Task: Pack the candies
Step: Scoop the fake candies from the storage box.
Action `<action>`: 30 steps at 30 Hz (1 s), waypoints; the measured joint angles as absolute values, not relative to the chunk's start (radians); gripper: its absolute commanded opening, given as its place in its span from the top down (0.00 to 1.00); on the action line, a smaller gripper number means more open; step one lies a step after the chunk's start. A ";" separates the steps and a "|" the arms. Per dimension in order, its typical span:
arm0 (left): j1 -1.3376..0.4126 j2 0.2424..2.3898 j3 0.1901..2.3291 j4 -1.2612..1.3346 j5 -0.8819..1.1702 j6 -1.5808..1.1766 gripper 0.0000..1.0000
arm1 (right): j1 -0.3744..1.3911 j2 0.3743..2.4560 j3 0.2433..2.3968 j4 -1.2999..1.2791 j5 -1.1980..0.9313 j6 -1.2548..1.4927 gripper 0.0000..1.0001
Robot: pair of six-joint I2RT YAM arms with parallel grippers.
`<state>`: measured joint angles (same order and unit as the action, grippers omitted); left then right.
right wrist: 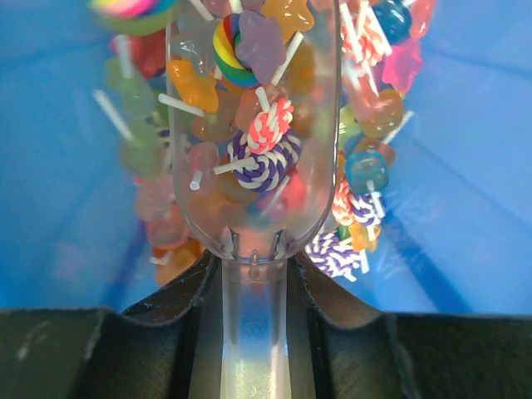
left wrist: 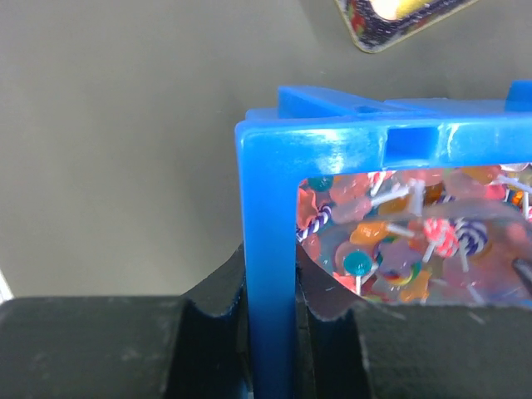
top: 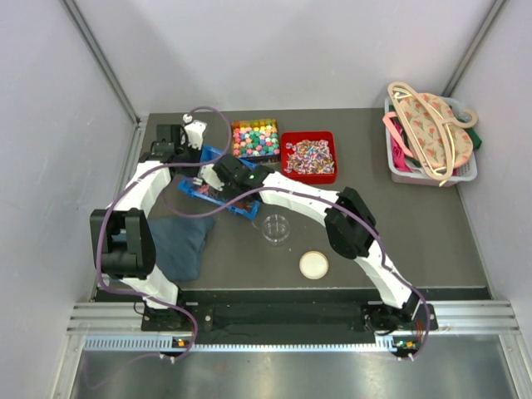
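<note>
Scooping: the right gripper clamps the clear plastic scoop, loaded with small colourful lollipop candies, inside the blue plastic bin, whose wall the left gripper pinches. Next, likely: lift it level toward the clear round dish.

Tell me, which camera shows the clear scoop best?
Right wrist view: the clear scoop fills it, holding lollipops, handle in the right gripper. Top view hides it under the arms; left wrist view mostly shows the blue bin.
</note>
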<state>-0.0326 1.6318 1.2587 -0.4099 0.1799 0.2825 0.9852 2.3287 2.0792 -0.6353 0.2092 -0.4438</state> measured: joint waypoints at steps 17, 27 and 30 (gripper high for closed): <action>-0.045 1.632 1.243 -0.419 0.214 0.273 1.00 | 0.885 2.100 1.825 -0.553 0.086 -0.366 1.00; -0.041 1.632 1.243 -0.427 0.213 0.269 1.00 | 0.885 1.993 1.753 -0.596 -0.009 -0.387 1.00; -0.038 1.632 1.243 -0.427 0.216 0.264 1.00 | 0.885 1.928 1.687 -0.620 -0.020 -0.412 1.00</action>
